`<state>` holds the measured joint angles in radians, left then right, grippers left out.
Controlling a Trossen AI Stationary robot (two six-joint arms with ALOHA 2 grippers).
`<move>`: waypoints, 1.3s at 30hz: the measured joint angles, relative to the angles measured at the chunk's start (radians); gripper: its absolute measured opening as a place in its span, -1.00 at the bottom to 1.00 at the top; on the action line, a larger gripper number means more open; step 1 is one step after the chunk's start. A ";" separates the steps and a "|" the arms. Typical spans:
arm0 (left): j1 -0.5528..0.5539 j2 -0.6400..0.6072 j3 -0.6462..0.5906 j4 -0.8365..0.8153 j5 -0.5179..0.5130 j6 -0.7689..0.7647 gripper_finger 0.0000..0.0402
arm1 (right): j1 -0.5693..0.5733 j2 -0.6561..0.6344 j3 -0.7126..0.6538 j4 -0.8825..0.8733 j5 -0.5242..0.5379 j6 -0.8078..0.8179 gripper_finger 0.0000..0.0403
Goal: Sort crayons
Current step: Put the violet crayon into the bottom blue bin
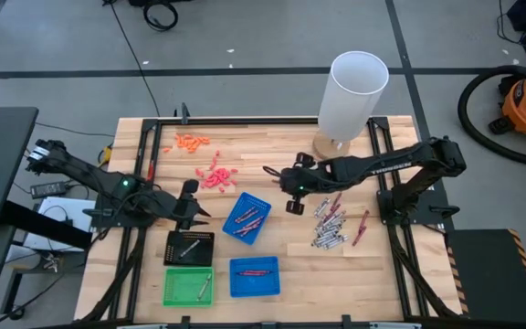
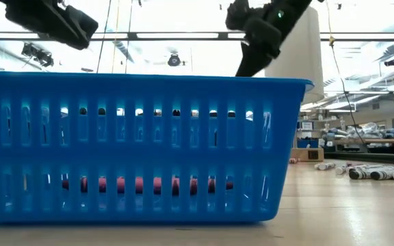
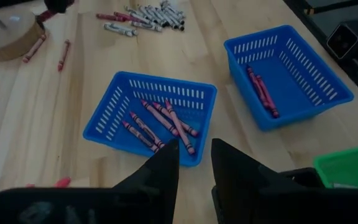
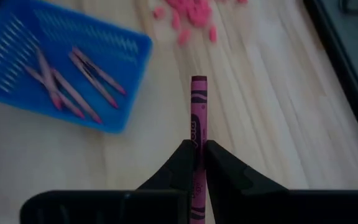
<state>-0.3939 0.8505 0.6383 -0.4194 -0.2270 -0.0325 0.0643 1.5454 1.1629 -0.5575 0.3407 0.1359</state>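
Observation:
My right gripper (image 4: 198,148) is shut on a maroon crayon (image 4: 198,106) above the bare wood to the right of the pink bits (image 1: 215,175) and the tilted blue tray (image 1: 247,217), which holds several red crayons (image 3: 160,124). A second blue tray (image 3: 288,74) holds a few more red crayons. A loose pile of grey and red crayons (image 1: 331,224) lies on the table under the right arm. My left gripper (image 3: 195,152) hangs open, with nothing between its fingers, just left of the tilted blue tray. My right gripper pinches the maroon crayon between its two fingers, at the crayon's middle (image 4: 197,138). The crayon lies along the fingers, and its far end (image 4: 198,81) sticks out past the fingertips. The fingers slant down toward the table's left, and the crayon is clear of the table.
A black tray (image 1: 190,247) and a green tray (image 1: 188,285) stand at the near left. Orange bits (image 1: 190,142) lie at the far left. A tall white cylinder (image 1: 354,91) on a round wooden base stands at the far edge. Two red crayons (image 3: 48,51) lie beside that base.

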 joint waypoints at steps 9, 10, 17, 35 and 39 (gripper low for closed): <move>0.000 0.001 -0.166 0.360 -0.051 0.048 -0.48 | 0.088 -0.022 -0.002 0.229 0.077 -0.022 -0.81; 0.000 0.000 -0.177 0.398 -0.063 0.048 -0.48 | 0.094 -0.022 -0.002 0.263 0.078 -0.032 -0.81; 0.026 0.044 -0.246 0.718 -0.112 0.086 -0.48 | 0.135 -0.001 -0.004 0.545 0.087 -0.120 -0.81; 0.128 0.333 -0.268 1.182 -0.120 0.075 -0.48 | 0.171 0.157 -0.068 1.096 0.052 -0.209 -0.81; 0.144 0.357 -0.268 1.224 -0.120 0.071 -0.48 | 0.172 0.156 -0.068 1.105 0.051 -0.210 -0.81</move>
<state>-0.2495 1.2077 0.3698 0.8049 -0.3466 0.0382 0.2361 1.7012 1.0950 0.5476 0.3916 -0.0742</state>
